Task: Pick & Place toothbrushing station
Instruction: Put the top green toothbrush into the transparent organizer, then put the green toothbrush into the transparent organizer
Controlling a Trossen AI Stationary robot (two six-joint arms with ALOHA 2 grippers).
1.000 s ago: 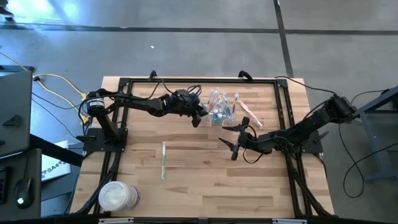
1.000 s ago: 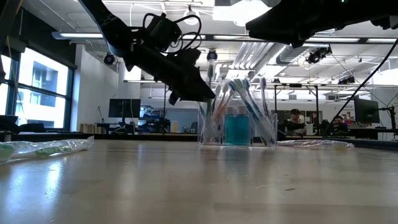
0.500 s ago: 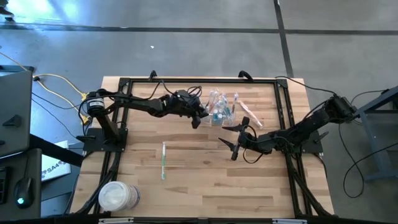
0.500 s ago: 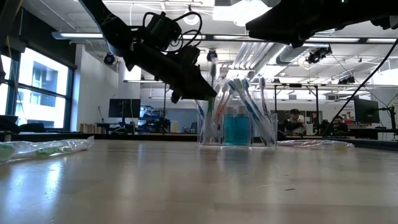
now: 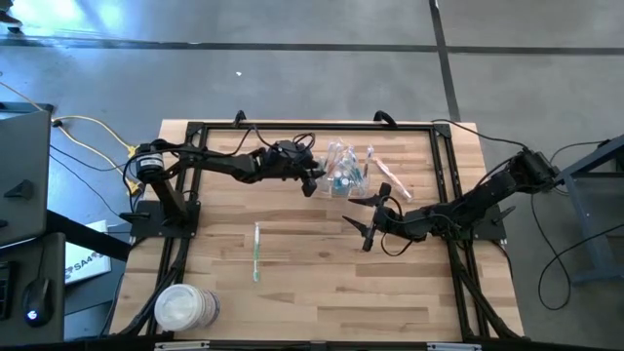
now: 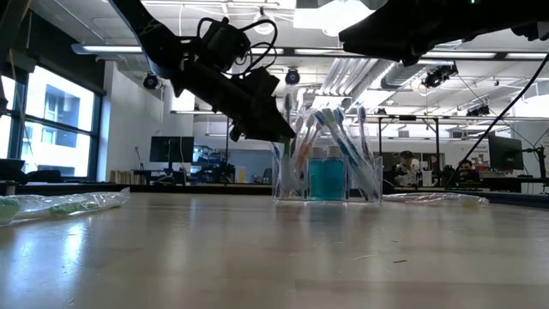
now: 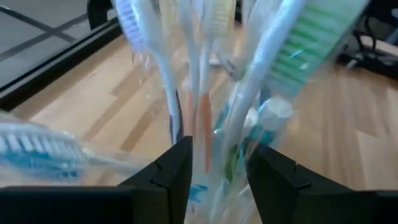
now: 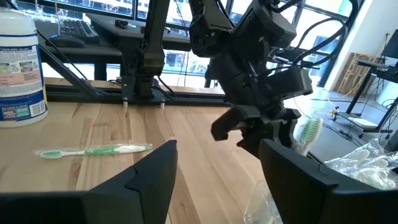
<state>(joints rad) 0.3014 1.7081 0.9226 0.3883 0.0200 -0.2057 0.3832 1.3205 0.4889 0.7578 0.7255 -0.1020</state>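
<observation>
The left gripper (image 5: 310, 182) sits right at the clear plastic cup (image 5: 343, 179), its fingertips reaching the cup's near side at about brush-head height, as the low view shows. Its own wrist view looks straight into the bundle of toothbrushes (image 7: 205, 93) standing upright in the cup, with the two dark fingers parted around a narrow gap directly below the stems; a green-bristled brush (image 7: 308, 43) leans out just beyond one finger. Whether the fingers are letting go of a brush or only part-way apart cannot be told, since no stem plainly lies between them. The brushes stand handle-down and fan outward because the cup props them at its rim, which probably explains the high approach. White-capped bottles of blue liquid stand inside the cup among them. The right gripper (image 5: 366, 227) hangs off the table well to the near side of the cup, its fingers spread and holding nothing, apparently waiting; its wrist view looks across at the left arm. Two items lie outside the cup: a green toothbrush (image 5: 256, 252) flat on the table (image 5: 322, 292), well apart from both grippers, and a pink one (image 5: 392, 182) just past the cup, likely awaiting collection.
</observation>
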